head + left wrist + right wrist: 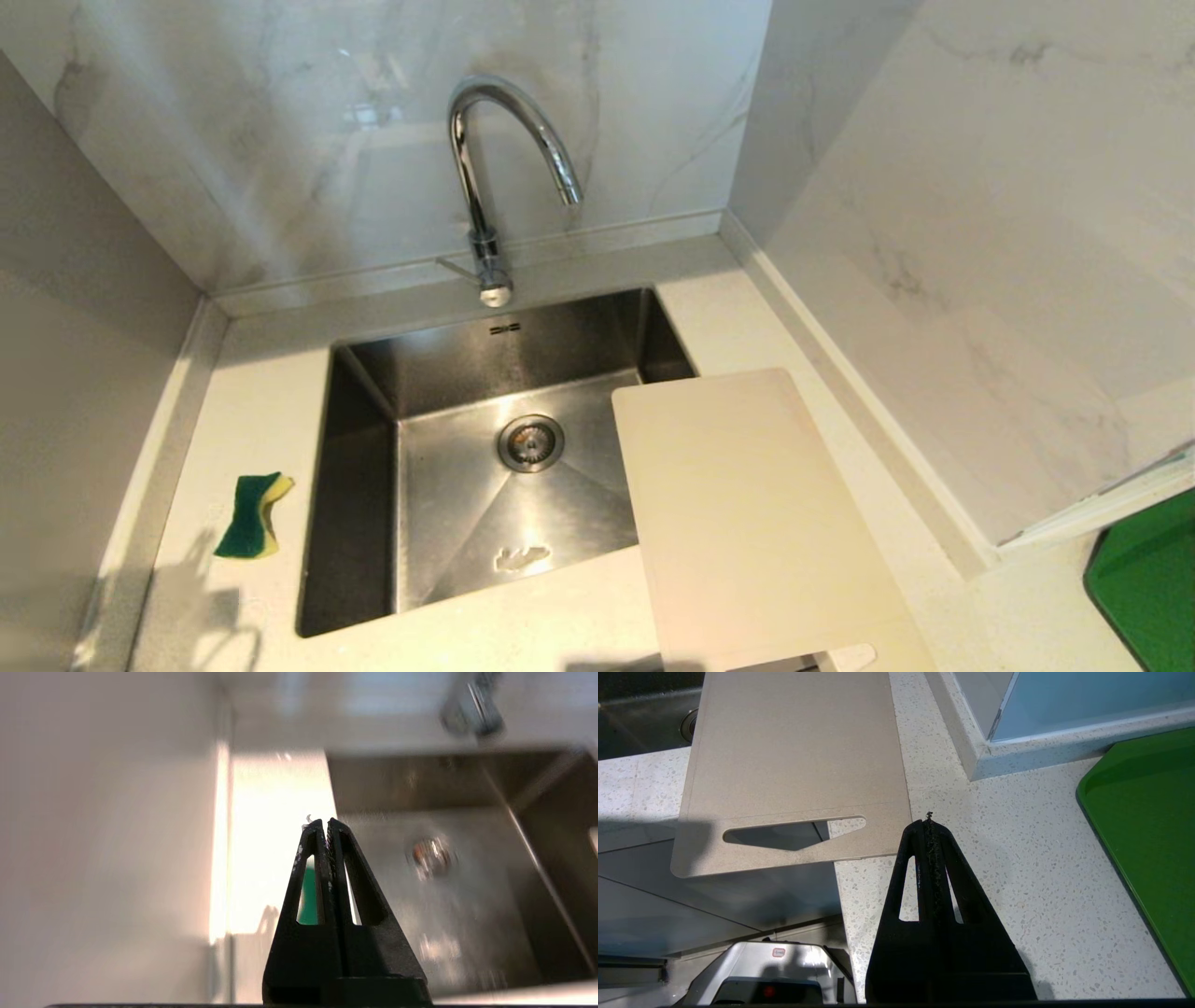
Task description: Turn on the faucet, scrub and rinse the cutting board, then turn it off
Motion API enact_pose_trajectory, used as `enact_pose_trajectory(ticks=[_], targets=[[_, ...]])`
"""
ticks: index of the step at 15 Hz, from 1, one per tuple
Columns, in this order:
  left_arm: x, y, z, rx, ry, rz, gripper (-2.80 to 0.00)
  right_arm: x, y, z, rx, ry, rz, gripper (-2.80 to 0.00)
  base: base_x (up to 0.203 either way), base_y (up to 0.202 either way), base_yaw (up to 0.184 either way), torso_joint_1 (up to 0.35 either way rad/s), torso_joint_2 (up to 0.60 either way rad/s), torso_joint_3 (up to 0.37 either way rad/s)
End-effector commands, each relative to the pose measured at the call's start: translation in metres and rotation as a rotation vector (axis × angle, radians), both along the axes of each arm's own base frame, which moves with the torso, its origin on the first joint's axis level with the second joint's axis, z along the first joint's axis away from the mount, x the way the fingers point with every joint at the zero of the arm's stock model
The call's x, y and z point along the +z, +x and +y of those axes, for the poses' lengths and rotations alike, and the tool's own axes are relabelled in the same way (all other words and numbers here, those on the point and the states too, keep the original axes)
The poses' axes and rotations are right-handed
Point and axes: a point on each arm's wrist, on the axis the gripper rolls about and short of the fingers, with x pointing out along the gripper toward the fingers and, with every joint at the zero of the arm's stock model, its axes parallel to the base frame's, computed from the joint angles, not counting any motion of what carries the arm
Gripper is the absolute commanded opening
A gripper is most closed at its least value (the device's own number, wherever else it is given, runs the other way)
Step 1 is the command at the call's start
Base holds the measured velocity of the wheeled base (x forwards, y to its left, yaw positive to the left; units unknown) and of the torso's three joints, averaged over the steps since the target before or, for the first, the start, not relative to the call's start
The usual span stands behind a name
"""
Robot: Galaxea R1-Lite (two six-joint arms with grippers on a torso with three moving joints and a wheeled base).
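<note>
**Board at the sink's right edge, both pincers closed and empty**

The cutting board (747, 513) lies flat on the right side of the counter (523, 625), its far left corner reaching out over the steel sink (355, 485) and its near end, the one with the slot handle, sticking out past the counter's front edge. The faucet (485, 187) stands at the far side of the sink, its arched spout curving over the basin; no water shows under it. A green and yellow sponge (252, 515) rests on the counter left of the sink, well apart from the board. At far right sits part of a green tray (1148, 579).

The left gripper (326, 821) hangs above the left rim of the sink, fingers pressed together, holding nothing (its view is blurred). The right gripper (929, 822) hovers over bare counter just beside the board's handle end, also narrowed fully and empty. Neither arm appears in the head view.
</note>
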Motion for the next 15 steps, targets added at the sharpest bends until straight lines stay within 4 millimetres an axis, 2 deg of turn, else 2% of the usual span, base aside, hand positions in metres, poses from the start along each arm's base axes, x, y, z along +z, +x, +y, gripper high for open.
enact_pose_trajectory(ticks=[1, 4, 7, 9, 12, 15], targets=[[-0.022, -0.043, -0.007, -0.038, 0.01, -0.066, -2.8, 0.0, 0.0, 0.0, 0.001, 0.0, 0.001, -2.8, 0.0, 0.0, 0.0, 0.0, 0.0, 0.0], [-0.041, -0.067, -0.013, -0.165, 0.004, -0.034, -2.8, 0.0, 0.0, 0.0, -0.001, -0.002, -0.001, -2.8, 0.0, 0.0, 0.0, 0.0, 0.0, 0.0], [-0.066, -0.083, -0.015, -0.245, -0.005, 0.003, -2.8, 0.0, 0.0, 0.0, -0.002, -0.002, -0.001, -2.8, 0.0, 0.0, 0.0, 0.0, 0.0, 0.0], [-0.093, -0.087, -0.015, -0.245, 0.01, 0.044, -2.8, 0.0, 0.0, 0.0, -0.001, -0.002, -0.001, -2.8, 0.0, 0.0, 0.0, 0.0, 0.0, 0.0], [-0.114, -0.1, -0.013, -0.187, 0.095, -0.023, -2.8, 0.0, 0.0, 0.0, -0.014, 0.002, -0.001, -2.8, 0.0, 0.0, 0.0, 0.0, 0.0, 0.0], [-0.128, -0.102, -0.012, -0.158, 0.155, 0.043, -2.8, 0.0, 0.0, 0.0, -0.013, 0.002, -0.001, -2.8, 0.0, 0.0, 0.0, 0.0, 0.0, 0.0]])
